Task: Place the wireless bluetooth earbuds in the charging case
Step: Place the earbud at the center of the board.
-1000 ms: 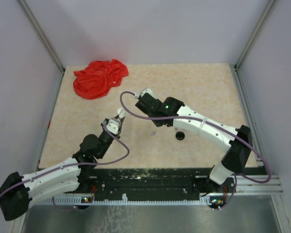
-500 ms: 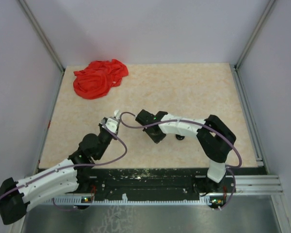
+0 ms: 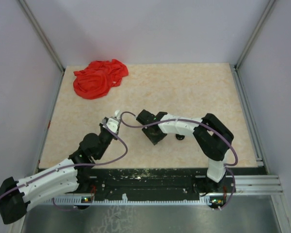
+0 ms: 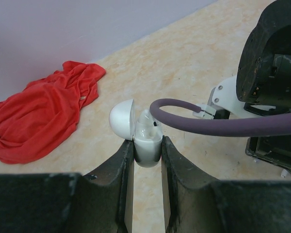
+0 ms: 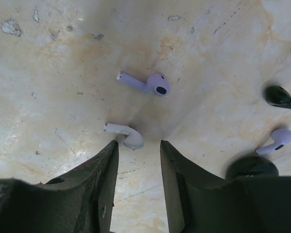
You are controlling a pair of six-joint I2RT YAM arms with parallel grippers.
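A lab test cell: plain panel walls, aluminium frame posts, marbled tabletop.

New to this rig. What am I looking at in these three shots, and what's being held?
Two robot arms are bolted side by side at the near edge of a table. The wide picture looks down from above and behind; the other two come from wrist cameras. The left gripper clamps an open white charging case. The right gripper, jaws apart and empty, points down just short of a white earbud. A lavender earbud and a black earbud lie nearby. A red cloth lies at the far left corner.
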